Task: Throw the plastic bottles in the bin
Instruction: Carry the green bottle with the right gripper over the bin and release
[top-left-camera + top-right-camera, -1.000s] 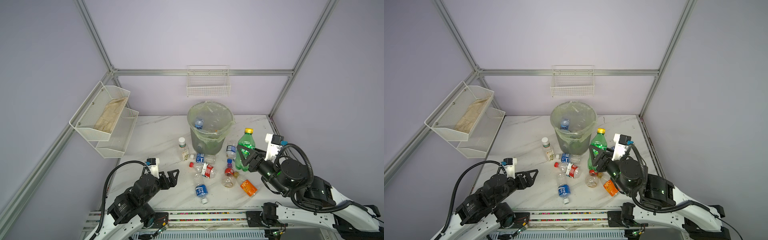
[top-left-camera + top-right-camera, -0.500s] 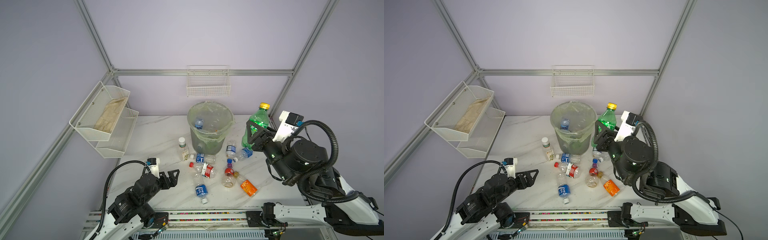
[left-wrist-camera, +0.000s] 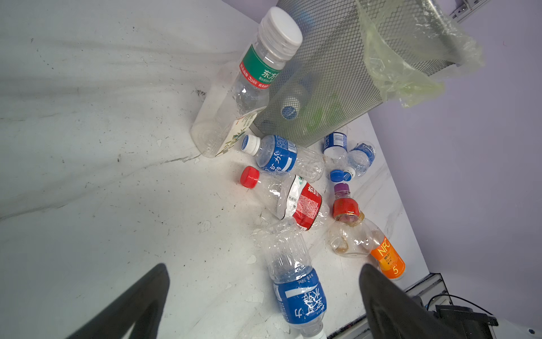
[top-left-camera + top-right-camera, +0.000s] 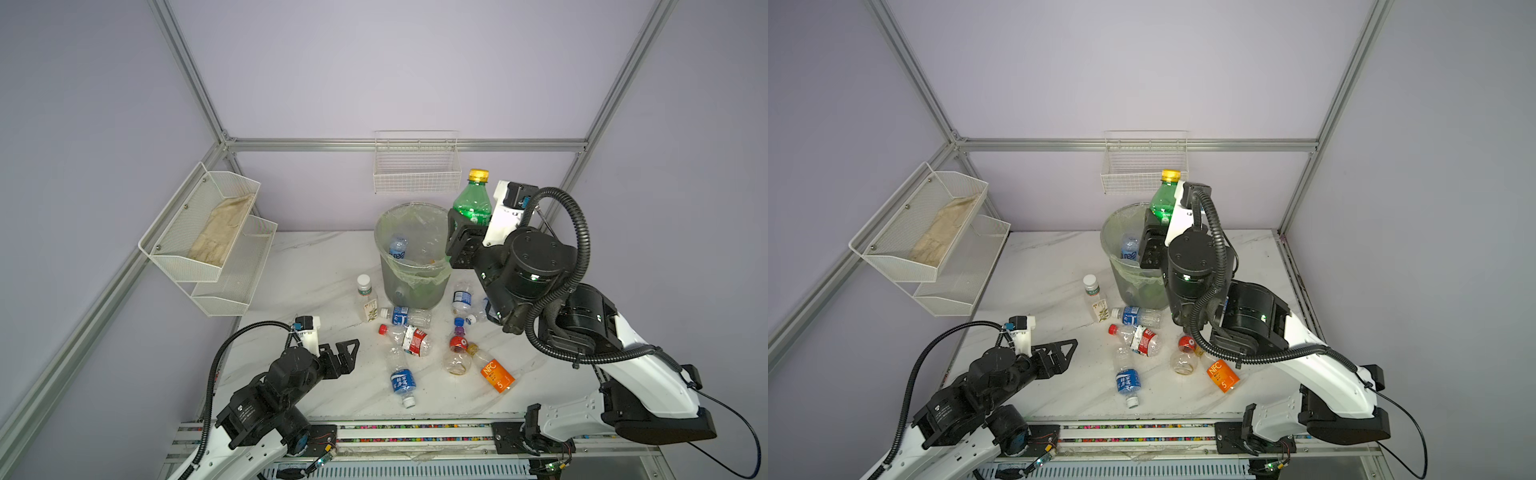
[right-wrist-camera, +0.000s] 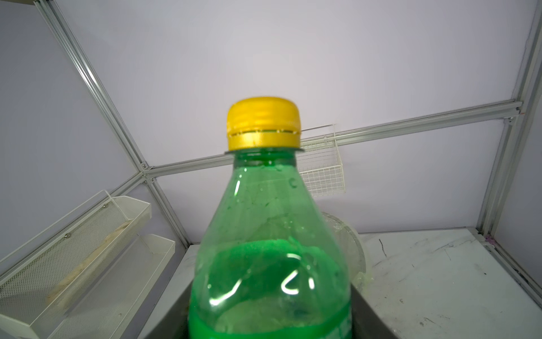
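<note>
Your arms (image 4: 648, 374) wear white shells over black round joints. A ribbed black hose (image 4: 582, 232) loops along each, a white camera block (image 4: 307, 330) caps each wrist, and the left tool (image 4: 351, 353) is black.

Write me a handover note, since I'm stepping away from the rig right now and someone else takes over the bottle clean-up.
Right gripper: shut on the green bottle, upright, raised beside the rim of the bin, seemingly not over the opening yet.
Left gripper: open, empty, low over the table.
Done: a blue-labelled bottle lies in the bin; others show dimly through its wall.
Left: drop the green bottle, then clear eight from the table, among them the standing white-capped bottle and the orange NFC bottle.
</note>
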Action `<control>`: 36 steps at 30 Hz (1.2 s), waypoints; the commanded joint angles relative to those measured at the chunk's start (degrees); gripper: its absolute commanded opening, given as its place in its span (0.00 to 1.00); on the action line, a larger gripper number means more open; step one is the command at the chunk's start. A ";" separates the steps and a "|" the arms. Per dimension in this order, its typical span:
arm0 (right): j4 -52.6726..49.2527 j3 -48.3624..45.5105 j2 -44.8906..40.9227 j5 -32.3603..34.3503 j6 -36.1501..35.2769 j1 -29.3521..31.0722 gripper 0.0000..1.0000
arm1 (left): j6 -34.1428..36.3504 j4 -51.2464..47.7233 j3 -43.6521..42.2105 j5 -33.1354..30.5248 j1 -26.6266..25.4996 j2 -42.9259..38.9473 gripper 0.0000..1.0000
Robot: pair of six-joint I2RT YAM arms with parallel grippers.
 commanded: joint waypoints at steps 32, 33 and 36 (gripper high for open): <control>-9.19 5.42 11.81 -36.84 6.91 -26.22 0.97 | 1.87 0.47 -0.84 0.97 -0.30 0.28 0.99; -8.60 3.86 10.59 -37.02 7.36 -26.27 0.97 | 1.52 0.48 -1.04 1.40 -0.30 0.27 0.98; -6.21 -2.11 5.81 -37.72 8.82 -26.21 0.97 | 0.93 0.54 -1.52 2.64 -0.30 -0.03 0.98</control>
